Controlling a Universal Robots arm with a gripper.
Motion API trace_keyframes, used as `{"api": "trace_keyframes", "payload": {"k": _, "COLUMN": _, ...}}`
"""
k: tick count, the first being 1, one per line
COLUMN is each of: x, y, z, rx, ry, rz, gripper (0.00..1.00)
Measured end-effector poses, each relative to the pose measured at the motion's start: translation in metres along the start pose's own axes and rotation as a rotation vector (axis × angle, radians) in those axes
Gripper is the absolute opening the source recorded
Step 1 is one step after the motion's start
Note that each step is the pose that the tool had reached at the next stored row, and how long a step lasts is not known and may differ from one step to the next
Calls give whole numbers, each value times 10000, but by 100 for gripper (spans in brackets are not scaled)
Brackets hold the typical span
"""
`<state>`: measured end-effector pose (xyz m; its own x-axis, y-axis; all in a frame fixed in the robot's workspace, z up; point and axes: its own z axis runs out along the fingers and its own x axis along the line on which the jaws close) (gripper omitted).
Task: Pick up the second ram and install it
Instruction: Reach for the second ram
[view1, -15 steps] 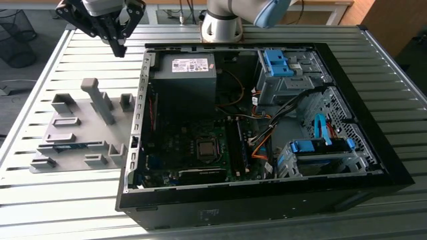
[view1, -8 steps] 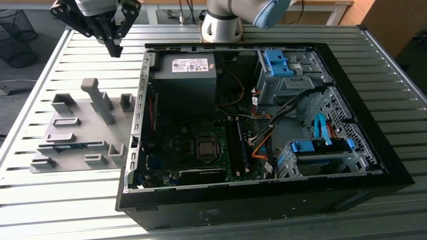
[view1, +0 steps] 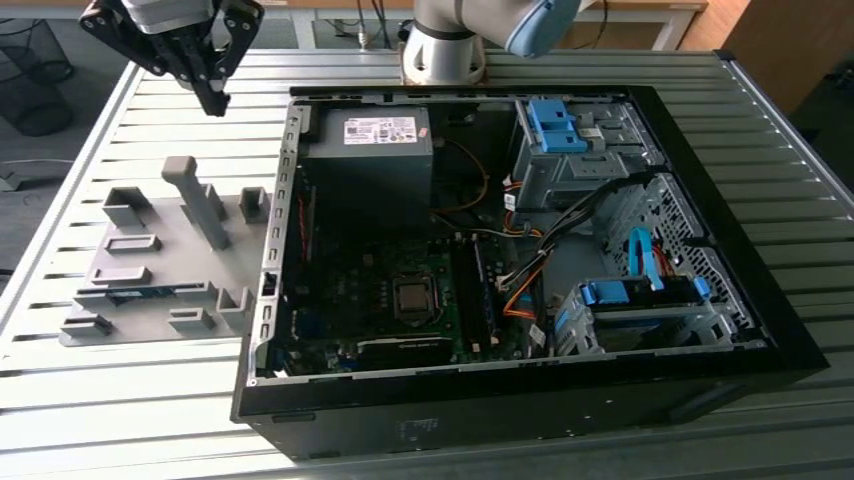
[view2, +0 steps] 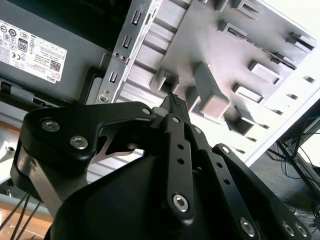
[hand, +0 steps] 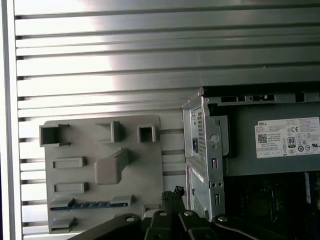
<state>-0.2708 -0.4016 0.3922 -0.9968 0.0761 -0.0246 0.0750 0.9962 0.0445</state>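
The second ram (view1: 138, 292) is a thin blue board lying in a long slot near the front of the grey holder plate (view1: 160, 225); in the first wrist view the ram (hand: 91, 204) shows as a blue strip on that plate (hand: 142, 170). My gripper (view1: 214, 100) hangs above the table behind the plate, near the open computer case's back corner. Its fingertips meet with nothing between them in both wrist views: gripper (view2: 173, 100), gripper (hand: 176, 192). The motherboard (view1: 400, 290) lies inside the case, with long memory slots (view1: 470, 290) along its side toward the exterior view's right.
The open black computer case (view1: 274, 260) lies on the slatted metal table (view1: 147, 400). Inside are a grey power supply (view1: 367, 150), orange cables (view1: 523, 290) and light-blue drive clips (view1: 554, 125). Upright grey posts (view1: 198, 200) rise from the holder plate. The arm's base (view1: 447, 50) stands behind the case.
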Motion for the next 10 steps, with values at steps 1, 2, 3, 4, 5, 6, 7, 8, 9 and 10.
{"api": "trace_keyframes", "payload": {"k": 1, "x": 21, "y": -14, "z": -2, "rx": 2, "ry": 1, "rz": -2, "gripper": 11}}
{"api": "trace_keyframes", "payload": {"k": 2, "x": 41, "y": -31, "z": -4, "rx": 2, "ry": 2, "rz": -4, "gripper": 11}}
{"api": "trace_keyframes", "payload": {"k": 3, "x": 63, "y": -47, "z": -4, "rx": 2, "ry": 2, "rz": -5, "gripper": 11}}
{"api": "trace_keyframes", "payload": {"k": 4, "x": 86, "y": -63, "z": -5, "rx": 1, "ry": 1, "rz": -7, "gripper": 11}}
{"api": "trace_keyframes", "payload": {"k": 5, "x": 107, "y": -79, "z": -6, "rx": 0, "ry": 1, "rz": -9, "gripper": 11}}
{"api": "trace_keyframes", "payload": {"k": 6, "x": 132, "y": -94, "z": -8, "rx": 2, "ry": 2, "rz": -11, "gripper": 11}}
{"api": "trace_keyframes", "payload": {"k": 7, "x": 159, "y": -105, "z": -9, "rx": 2, "ry": 3, "rz": -12, "gripper": 11}}
{"api": "trace_keyframes", "payload": {"k": 8, "x": 189, "y": -112, "z": -10, "rx": 2, "ry": 3, "rz": -13, "gripper": 11}}
{"api": "trace_keyframes", "payload": {"k": 9, "x": 225, "y": -116, "z": -11, "rx": 2, "ry": 3, "rz": -16, "gripper": 11}}
{"api": "trace_keyframes", "payload": {"k": 10, "x": 262, "y": -120, "z": -12, "rx": 1, "ry": 2, "rz": -23, "gripper": 11}}
